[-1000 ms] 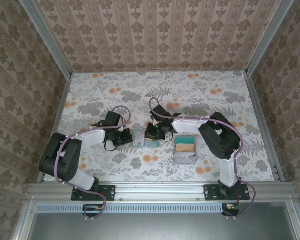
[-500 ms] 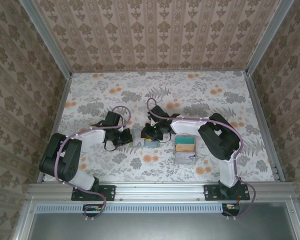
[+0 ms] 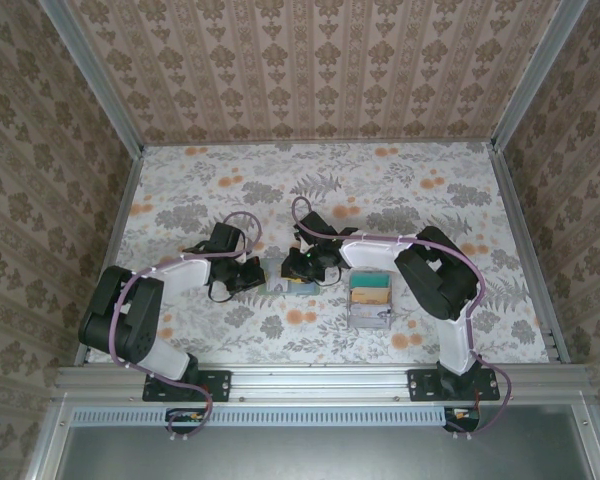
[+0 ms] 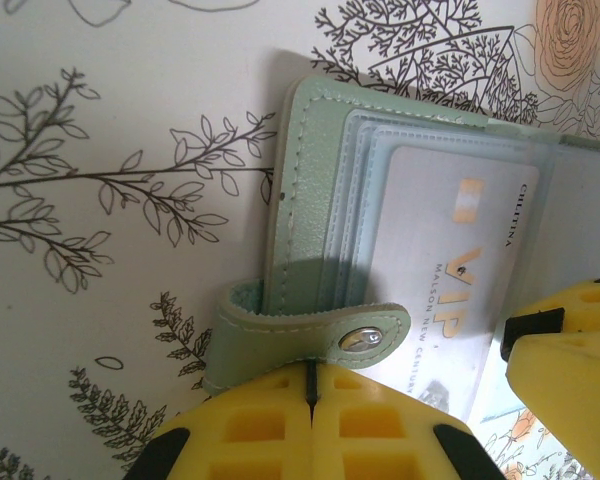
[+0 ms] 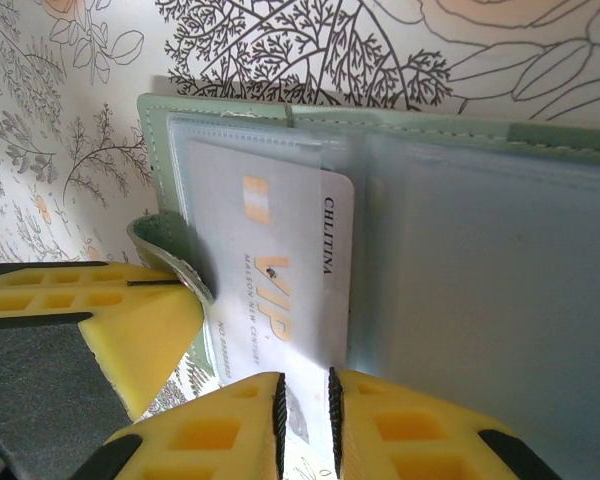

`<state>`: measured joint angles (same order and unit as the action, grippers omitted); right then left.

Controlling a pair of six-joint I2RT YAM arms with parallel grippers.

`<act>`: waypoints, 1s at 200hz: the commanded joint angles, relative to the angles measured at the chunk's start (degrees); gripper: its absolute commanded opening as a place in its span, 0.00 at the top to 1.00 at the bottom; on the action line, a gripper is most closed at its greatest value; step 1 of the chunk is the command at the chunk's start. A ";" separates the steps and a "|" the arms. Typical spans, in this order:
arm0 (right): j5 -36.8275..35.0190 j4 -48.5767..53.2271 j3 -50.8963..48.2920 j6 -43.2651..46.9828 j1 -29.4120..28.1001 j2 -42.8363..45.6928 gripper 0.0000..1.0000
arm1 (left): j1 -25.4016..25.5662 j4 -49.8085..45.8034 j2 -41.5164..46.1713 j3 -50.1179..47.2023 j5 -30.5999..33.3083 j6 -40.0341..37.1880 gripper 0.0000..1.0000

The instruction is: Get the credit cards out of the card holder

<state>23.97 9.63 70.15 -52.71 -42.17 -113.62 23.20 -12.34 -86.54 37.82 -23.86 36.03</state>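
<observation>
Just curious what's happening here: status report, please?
Left gripper shut on card holder strap. Right gripper slightly open at edge of VIP card; card not yet out. Grey tray sits apart.

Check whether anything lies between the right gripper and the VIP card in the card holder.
Nothing visible does. The right gripper sits at the free end of the VIP card; the left gripper holds the snap strap aside.

We found the top view evenly and softly lit from above, sharp throughout, with only faint shadows beneath the arms. In the left wrist view the near yellow fingers (image 4: 250, 430) looked slightly soft, and their dark shadow fell across the card holder (image 4: 310, 180).
</observation>
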 commanded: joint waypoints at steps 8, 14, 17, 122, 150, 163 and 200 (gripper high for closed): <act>-0.21 1.13 1.38 0.16 -0.40 -1.52 0.77 | -0.09 -1.64 -1.60 -0.21 0.31 -0.22 1.00; -0.19 1.15 1.53 0.16 -0.45 -1.72 0.77 | -0.09 -1.64 -1.57 -0.21 0.23 -0.22 1.00; -0.23 1.23 1.63 0.19 -0.51 -1.78 0.77 | -0.09 -1.61 -1.58 -0.21 0.22 -0.18 1.00; -3.49 5.21 1.10 0.41 -0.53 -0.98 0.77 | -0.09 -1.83 -1.55 -0.23 0.52 -0.18 1.00; -3.83 5.80 1.00 0.62 -0.48 -0.35 0.77 | -0.09 -2.15 -1.34 -0.20 0.64 -0.26 1.00; -3.79 5.26 0.52 0.81 -0.46 0.61 0.76 | -0.09 -2.17 -1.34 -0.34 0.72 -0.26 1.00; -4.40 6.82 0.63 1.24 -0.43 0.64 0.76 | -0.15 -2.33 -1.45 -0.16 0.84 -0.26 1.00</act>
<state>21.71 12.32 71.22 -52.47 -42.44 -114.48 23.20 -12.36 -86.59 37.82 -23.97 36.03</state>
